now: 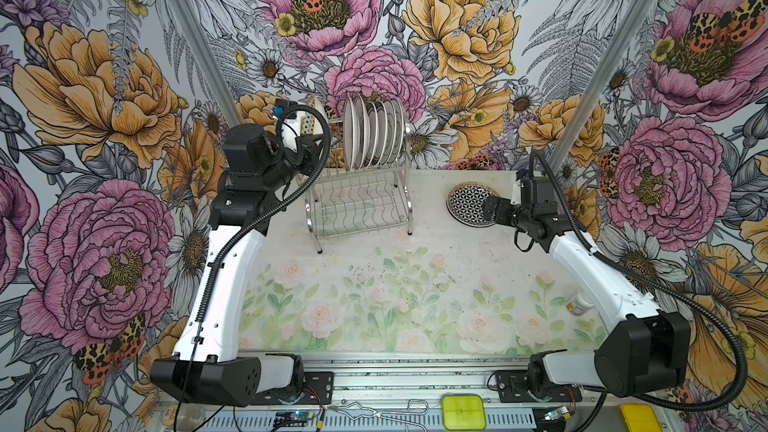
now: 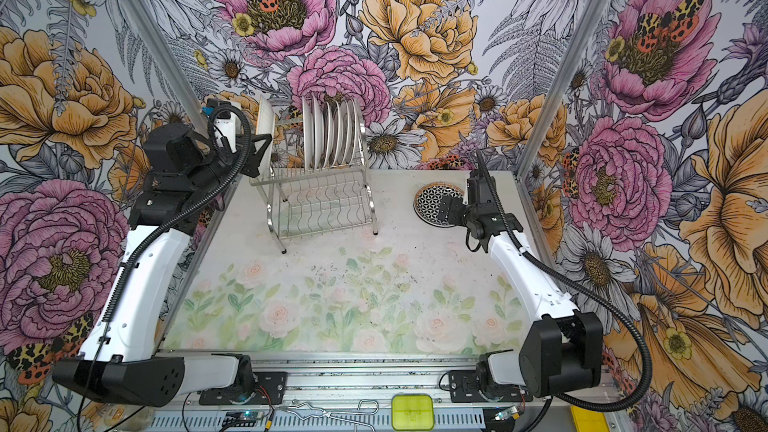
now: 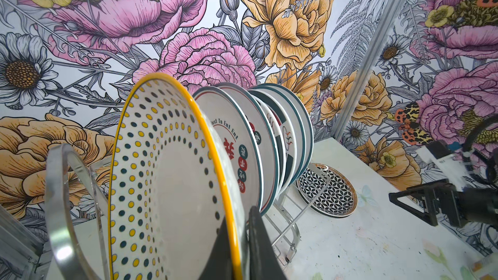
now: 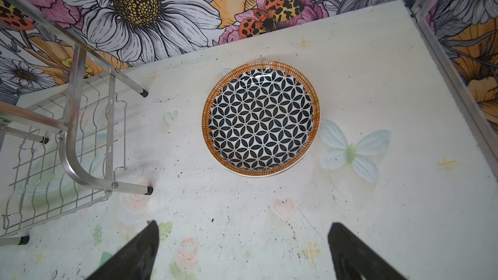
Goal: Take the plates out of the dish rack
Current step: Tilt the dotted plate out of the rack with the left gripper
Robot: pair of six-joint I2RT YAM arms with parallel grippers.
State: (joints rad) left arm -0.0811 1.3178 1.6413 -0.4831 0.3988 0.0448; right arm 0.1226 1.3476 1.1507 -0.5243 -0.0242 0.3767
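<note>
Left pincer is clamped on the rim of the yellow-rimmed dotted plate, upright at the 9 o'clock end of the dish rack upper tier. Teal-rimmed plates crowd its 3 o'clock side and the arched frame its 9 o'clock side. Right pincer gapes wide and empty above the worktop, near the petal-patterned plate lying flat at 2 o'clock.

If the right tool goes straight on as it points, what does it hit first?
Likely the patterned plate lying flat on the table; depth is unclear, so bare tabletop might come first.
</note>
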